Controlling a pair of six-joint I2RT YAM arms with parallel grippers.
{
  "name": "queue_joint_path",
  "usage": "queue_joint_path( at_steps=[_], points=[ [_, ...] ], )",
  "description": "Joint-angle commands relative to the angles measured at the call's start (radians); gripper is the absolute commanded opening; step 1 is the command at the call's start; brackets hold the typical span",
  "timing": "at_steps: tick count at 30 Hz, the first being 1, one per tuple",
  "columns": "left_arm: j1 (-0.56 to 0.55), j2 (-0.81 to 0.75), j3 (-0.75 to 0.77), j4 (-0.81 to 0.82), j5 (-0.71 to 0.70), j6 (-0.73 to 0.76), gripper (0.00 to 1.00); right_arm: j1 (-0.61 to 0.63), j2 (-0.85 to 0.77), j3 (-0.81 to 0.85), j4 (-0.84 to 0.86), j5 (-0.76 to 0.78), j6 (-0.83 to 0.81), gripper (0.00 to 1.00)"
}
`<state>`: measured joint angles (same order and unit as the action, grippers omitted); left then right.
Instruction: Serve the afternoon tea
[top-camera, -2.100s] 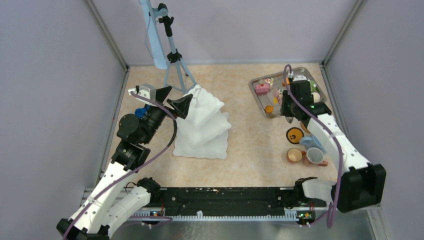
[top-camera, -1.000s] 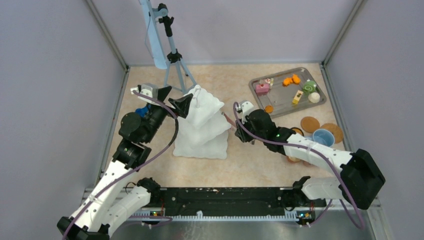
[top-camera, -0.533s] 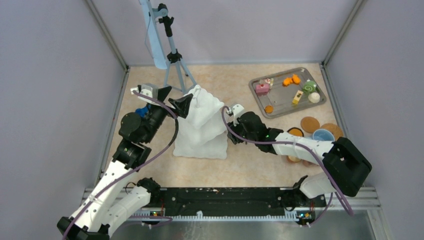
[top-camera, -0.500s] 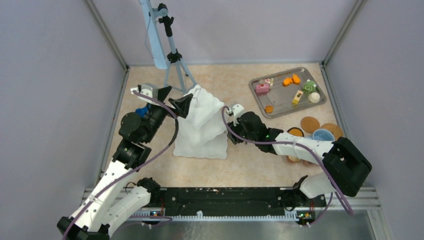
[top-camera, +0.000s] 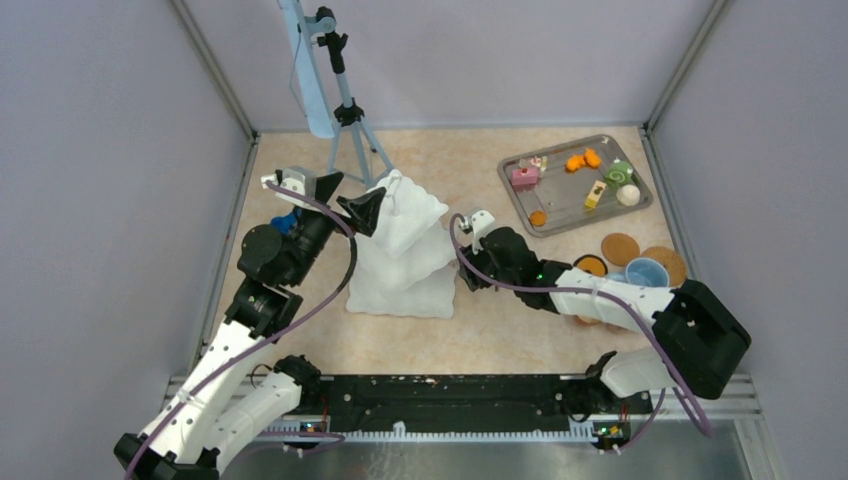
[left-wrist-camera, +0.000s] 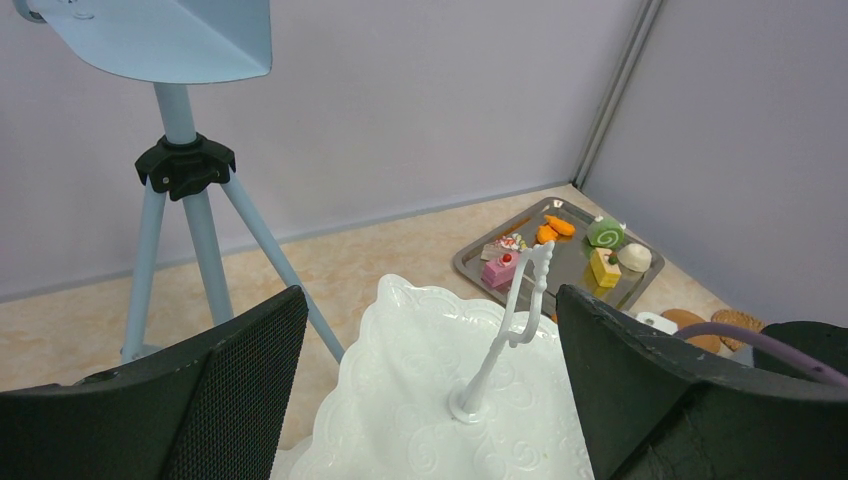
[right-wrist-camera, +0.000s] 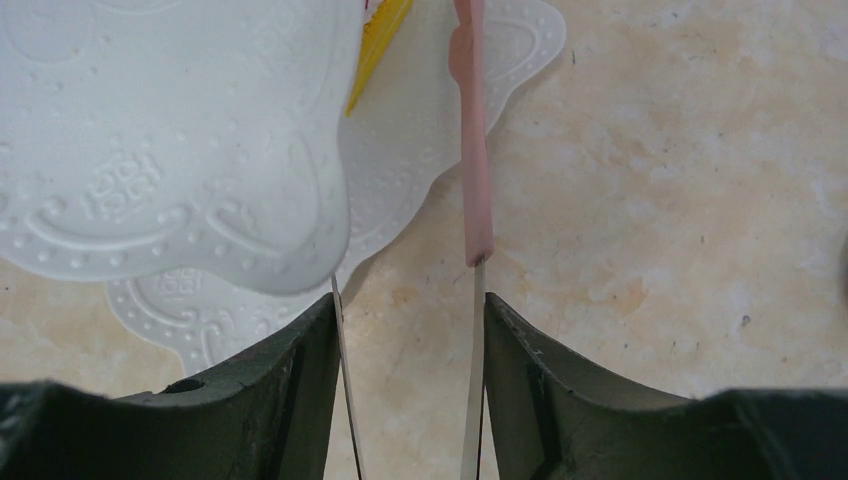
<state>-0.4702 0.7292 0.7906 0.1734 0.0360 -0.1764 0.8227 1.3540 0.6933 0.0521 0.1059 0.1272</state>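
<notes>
Lavender walls (top-camera: 470, 60) box in the beige surface (top-camera: 500, 330). Upper right, the pastries (top-camera: 525, 177) sit on a tray (top-camera: 563, 195). Over the central white stand (top-camera: 405, 260) the left end effector (top-camera: 347, 198) gapes wide. The right end effector (right-wrist-camera: 408, 310) pinches pink tongs (right-wrist-camera: 473, 150) at the stand's edge.

Glossy, embossed white plastic stand (left-wrist-camera: 400, 420) — dull-sheened metal tray (top-camera: 568, 200).

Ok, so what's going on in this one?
Two arms are serving toy tea onto a white tiered stand at mid-table. The right tool is half open on the tongs, whose tips reach over a lower tier. A yellow piece shows there, but it is unclear whether it is gripped. The left tool is open by the top tier and holds nothing. Several pastries lie on the tray at the far right.
</notes>
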Motion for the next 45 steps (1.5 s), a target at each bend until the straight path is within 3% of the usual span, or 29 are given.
queue_joint_path(
  at_steps=[1, 9, 14, 19, 27, 32, 45],
  points=[
    [0.001, -0.007, 0.009, 0.037, -0.003, 0.014, 0.99, 0.010, -0.136, -0.021, -0.041, 0.046, 0.067, 0.49],
    [0.001, -0.016, 0.008, 0.038, 0.006, 0.008, 0.99, 0.006, -0.250, 0.011, -0.323, 0.160, 0.180, 0.45],
    [0.002, -0.021, 0.006, 0.038, -0.002, 0.007, 0.99, -0.149, -0.268, 0.069, -0.480, 0.232, 0.283, 0.45],
    [0.001, -0.019, 0.003, 0.041, 0.011, -0.004, 0.99, -0.317, -0.266, 0.137, -0.480, 0.164, 0.257, 0.45],
    [0.000, -0.022, 0.001, 0.047, 0.011, -0.005, 0.99, -0.629, -0.107, 0.273, -0.413, -0.155, 0.338, 0.46],
    [-0.002, -0.024, -0.002, 0.048, 0.006, -0.006, 0.99, -0.781, -0.014, 0.265, -0.266, -0.369, 0.420, 0.47],
    [-0.017, -0.024, -0.007, 0.057, -0.001, -0.003, 0.99, -0.851, 0.192, 0.416, -0.243, -0.371, 0.364, 0.51]
  ],
)
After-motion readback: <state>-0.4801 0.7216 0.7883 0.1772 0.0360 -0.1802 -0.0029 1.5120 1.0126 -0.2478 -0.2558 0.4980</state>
